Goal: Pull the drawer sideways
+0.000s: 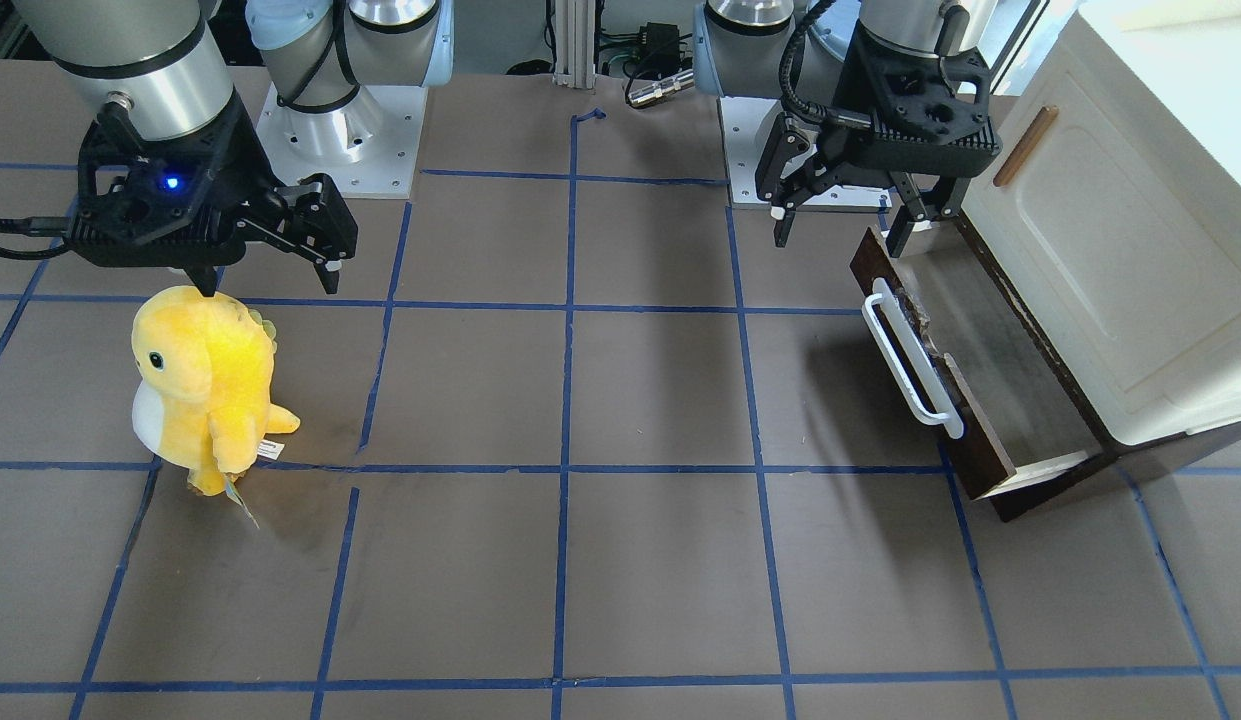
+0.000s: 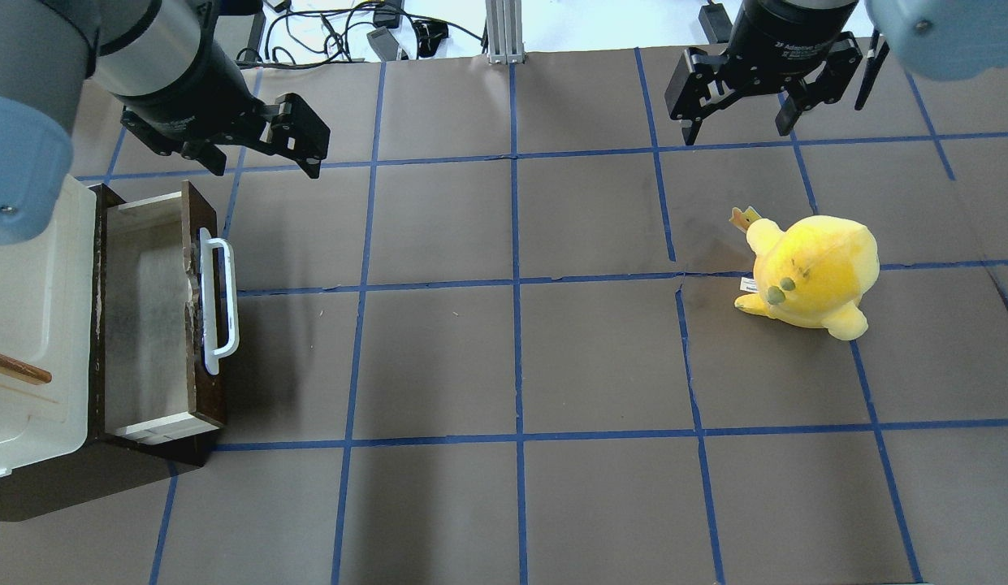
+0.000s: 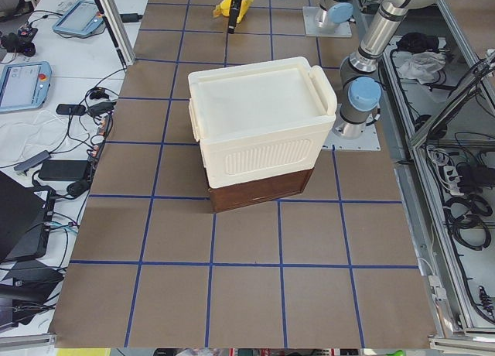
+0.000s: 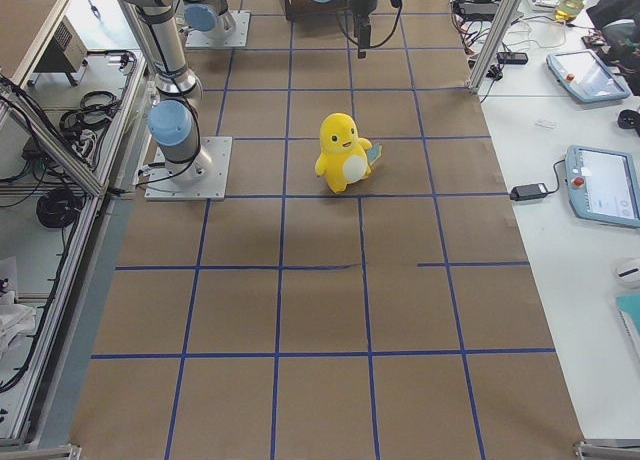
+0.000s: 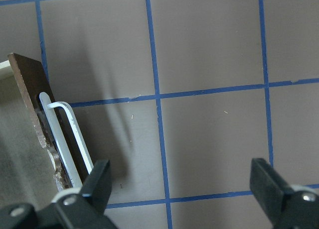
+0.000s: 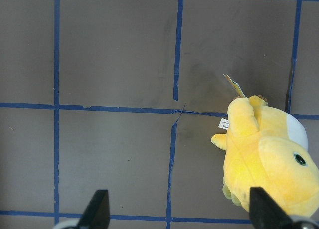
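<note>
The dark brown drawer [image 1: 985,455] with its long white bar handle [image 1: 910,360] stands pulled out from under the cream cabinet [image 1: 1110,250], its pale inside showing. In the overhead view the drawer [image 2: 146,309] and handle [image 2: 219,301] are at the left edge. My left gripper [image 1: 840,238] is open and empty, hovering above the end of the drawer front nearest the robot's base, not touching it. The left wrist view shows the handle [image 5: 70,134] beside one open finger [image 5: 97,181]. My right gripper [image 2: 736,134] is open and empty above the table.
A yellow plush toy [image 2: 808,272] stands on the table below and in front of the right gripper, also in the right wrist view [image 6: 264,159]. The brown table [image 2: 512,366] carries a blue tape grid. The cabinet door has a small wooden handle [image 1: 1025,145].
</note>
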Robot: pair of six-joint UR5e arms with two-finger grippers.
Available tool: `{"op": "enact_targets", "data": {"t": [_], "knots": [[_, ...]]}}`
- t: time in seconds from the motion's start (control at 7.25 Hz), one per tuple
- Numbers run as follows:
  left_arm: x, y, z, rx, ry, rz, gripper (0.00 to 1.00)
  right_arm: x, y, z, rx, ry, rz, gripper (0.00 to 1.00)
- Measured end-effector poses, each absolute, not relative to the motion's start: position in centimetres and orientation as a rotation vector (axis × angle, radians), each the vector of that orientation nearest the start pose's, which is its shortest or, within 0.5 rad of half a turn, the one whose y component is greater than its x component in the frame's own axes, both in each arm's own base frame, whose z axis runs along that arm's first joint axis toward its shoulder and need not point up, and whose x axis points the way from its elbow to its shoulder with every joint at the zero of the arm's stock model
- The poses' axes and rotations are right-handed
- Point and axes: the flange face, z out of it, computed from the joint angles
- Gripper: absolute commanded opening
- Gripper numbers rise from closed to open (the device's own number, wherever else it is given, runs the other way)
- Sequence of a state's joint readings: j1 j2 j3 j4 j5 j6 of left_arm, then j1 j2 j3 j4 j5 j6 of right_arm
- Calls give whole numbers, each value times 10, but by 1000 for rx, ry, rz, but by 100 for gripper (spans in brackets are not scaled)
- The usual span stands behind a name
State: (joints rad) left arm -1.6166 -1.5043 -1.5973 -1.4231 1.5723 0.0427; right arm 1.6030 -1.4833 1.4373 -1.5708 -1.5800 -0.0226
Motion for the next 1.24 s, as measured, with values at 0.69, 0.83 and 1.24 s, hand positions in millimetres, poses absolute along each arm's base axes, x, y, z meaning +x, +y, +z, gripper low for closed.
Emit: {"op": "enact_targets", "data": {"t": [0.69,0.83,1.24], "knots": [[-155,-492,510,129,3123,-313,100,149,-529,509,-84,3149,-73,100],[-155,-493,509,124,3122,-319,100,149,-529,509,-84,3149,-73,100],[-155,-492,511,133,3121,-328,100,149,-529,509,-84,3149,-73,100]]}}
